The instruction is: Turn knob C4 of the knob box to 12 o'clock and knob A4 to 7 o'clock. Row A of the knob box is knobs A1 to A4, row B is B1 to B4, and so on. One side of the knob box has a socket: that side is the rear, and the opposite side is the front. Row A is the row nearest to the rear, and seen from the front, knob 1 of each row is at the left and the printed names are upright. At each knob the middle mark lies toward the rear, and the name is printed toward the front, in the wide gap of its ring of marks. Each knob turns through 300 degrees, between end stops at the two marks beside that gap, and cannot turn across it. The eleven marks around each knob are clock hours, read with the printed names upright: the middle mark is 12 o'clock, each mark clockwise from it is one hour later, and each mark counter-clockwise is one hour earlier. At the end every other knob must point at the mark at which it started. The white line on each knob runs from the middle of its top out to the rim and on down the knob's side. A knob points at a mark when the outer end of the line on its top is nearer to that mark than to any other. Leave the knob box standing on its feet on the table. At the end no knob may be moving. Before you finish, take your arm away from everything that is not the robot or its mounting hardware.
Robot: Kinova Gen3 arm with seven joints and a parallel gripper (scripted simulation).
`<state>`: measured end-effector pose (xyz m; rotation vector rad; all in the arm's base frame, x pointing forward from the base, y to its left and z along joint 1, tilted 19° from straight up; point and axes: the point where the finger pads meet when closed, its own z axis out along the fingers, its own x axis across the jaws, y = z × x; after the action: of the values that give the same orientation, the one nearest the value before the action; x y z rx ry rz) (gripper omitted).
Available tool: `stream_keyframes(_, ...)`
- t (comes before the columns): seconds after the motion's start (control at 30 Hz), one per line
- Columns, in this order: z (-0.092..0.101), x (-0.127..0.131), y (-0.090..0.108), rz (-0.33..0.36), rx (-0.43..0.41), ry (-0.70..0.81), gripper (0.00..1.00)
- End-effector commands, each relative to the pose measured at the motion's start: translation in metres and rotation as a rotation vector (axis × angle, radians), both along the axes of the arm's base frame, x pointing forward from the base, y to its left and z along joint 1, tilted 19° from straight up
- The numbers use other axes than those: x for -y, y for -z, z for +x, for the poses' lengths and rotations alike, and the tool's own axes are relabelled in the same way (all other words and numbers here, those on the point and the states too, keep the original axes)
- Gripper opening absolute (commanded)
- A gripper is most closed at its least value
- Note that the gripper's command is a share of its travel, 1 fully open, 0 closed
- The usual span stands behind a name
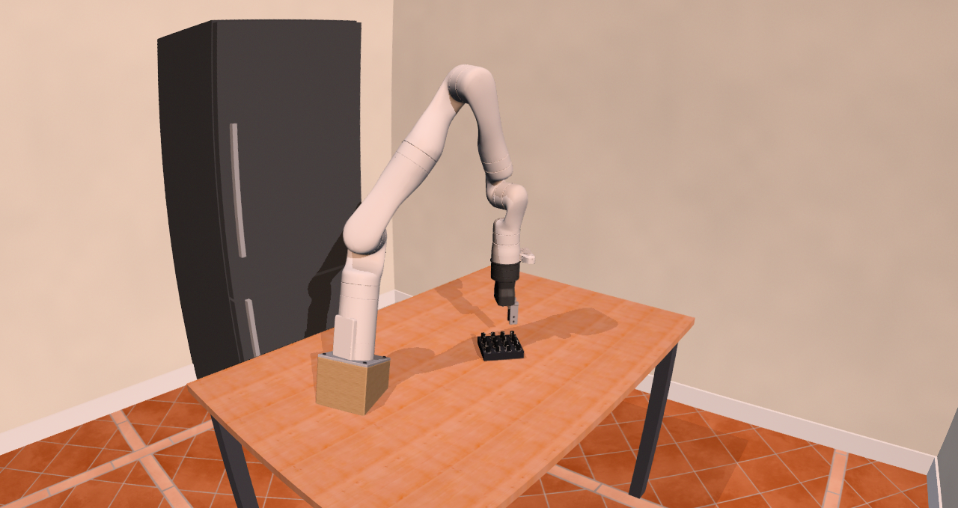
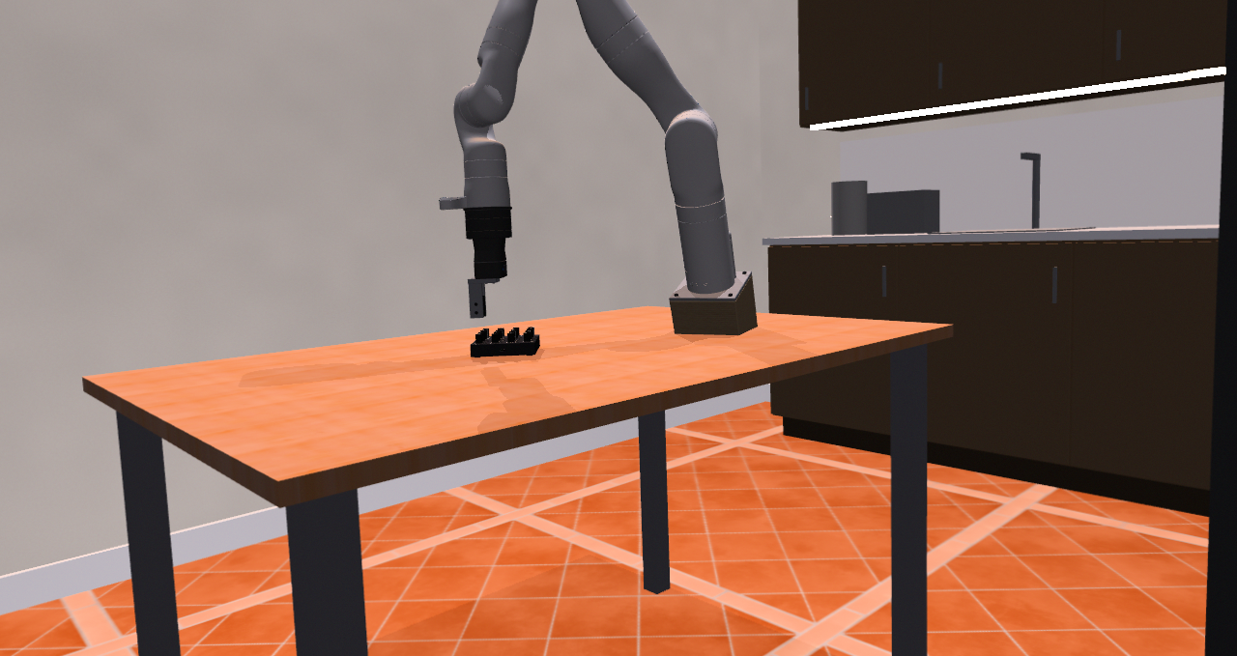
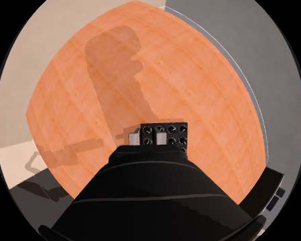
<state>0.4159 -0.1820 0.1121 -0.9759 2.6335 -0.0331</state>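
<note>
The black knob box [image 1: 501, 348] [image 2: 505, 344] [image 3: 174, 136] stands on its feet near the middle of the wooden table [image 1: 468, 431] [image 2: 346, 410] [image 3: 190, 71]. Its knobs are too small to read their lines. My gripper [image 1: 513, 316] [image 2: 476, 307] [image 3: 147, 133] hangs a short way above the box, over its end farthest from the arm's base, pointing straight down. Its fingers stand partly open with nothing between them and touch no knob. In the wrist view the two pale fingertips show over the left part of the box.
The arm's base sits on a wooden block [image 1: 352, 384] [image 2: 713, 306] on the table near the box. A dark fridge [image 1: 261, 170] stands behind the table. Kitchen cabinets [image 2: 994, 349] stand off to one side.
</note>
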Motion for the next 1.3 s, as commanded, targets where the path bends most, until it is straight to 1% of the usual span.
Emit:
stream_keyframes(0.0,0.0,0.001,-0.001,-0.002,0.002,0.002,0.46)
stream_keyframes(0.53,0.0,0.002,-0.001,0.001,0.0,0.012,0.46)
stream_keyframes(0.7,-0.002,0.003,0.0,0.011,-0.006,0.04,0.46)
stream_keyframes(0.87,-0.004,0.005,0.002,0.03,-0.016,0.096,0.46)
stream_keyframes(1.03,-0.008,0.008,0.004,0.059,-0.033,0.184,0.46)
stream_keyframes(1.1,-0.008,0.008,0.004,0.059,-0.033,0.184,0.46)
stream_keyframes(1.27,-0.014,0.012,0.007,0.098,-0.055,0.306,0.46)
